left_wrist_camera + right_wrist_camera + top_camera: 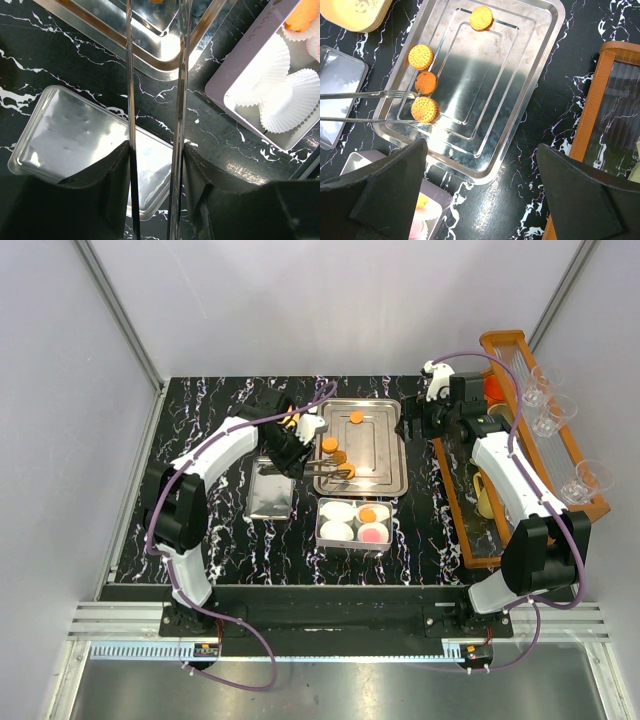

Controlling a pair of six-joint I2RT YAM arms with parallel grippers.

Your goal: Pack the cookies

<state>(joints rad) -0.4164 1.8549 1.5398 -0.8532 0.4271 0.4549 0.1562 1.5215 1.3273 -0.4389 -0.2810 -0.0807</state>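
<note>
Cookies: four lie on the steel tray, three clustered at the left of the right-wrist view and one alone near the top; an orange one and a pink one sit in the box at lower centre of the overhead view, beside two vacant paper cups. Left hand: half closed, clamped on the tongs, whose tips straddle the lowest cookie of the cluster; whether they touch it cannot be told. Right hand: fully spread, holding nothing, just past the tray's right rim.

Hazards, as judged: the upper tine ends just beside the middle cookie, so closing may push it aside or catch two at once; a flat disc pinched by its edges may tilt, slip or crack under too firm a squeeze; the carry crosses the tray rim and bare desk, where a loose grip would drop it; the light cups may shift on release.
</note>
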